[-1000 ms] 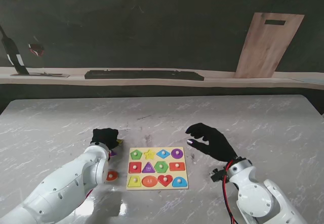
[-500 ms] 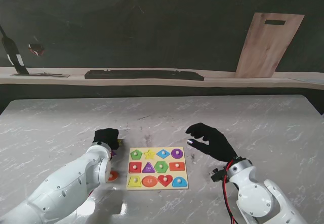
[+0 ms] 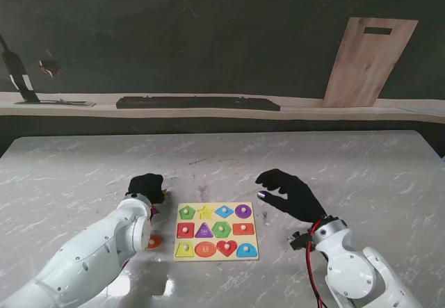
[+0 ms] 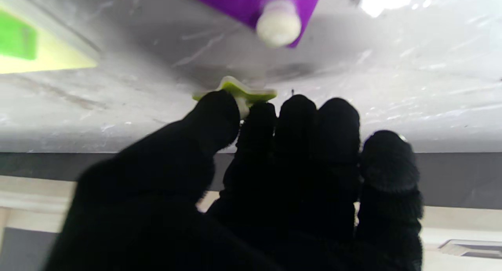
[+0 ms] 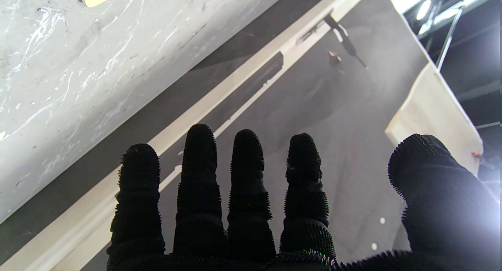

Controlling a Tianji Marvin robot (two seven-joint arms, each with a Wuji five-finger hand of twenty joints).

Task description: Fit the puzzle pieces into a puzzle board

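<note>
The yellow puzzle board lies in front of me on the marble table with coloured shape pieces seated in its slots. My left hand sits just left of the board's far corner, thumb and forefinger pinched on a small yellow-green piece. A purple piece with a white knob lies on the table beside that hand. An orange piece lies left of the board, nearer to me. My right hand hovers right of the board, fingers spread and holding nothing.
A long dark bar lies on the ledge behind the table. A wooden board leans on the wall at the back right. A dark tool stand is at the back left.
My left hand has shifted slightly away from me and lifted a little with the yellow-green piece. The right hand has not moved.
</note>
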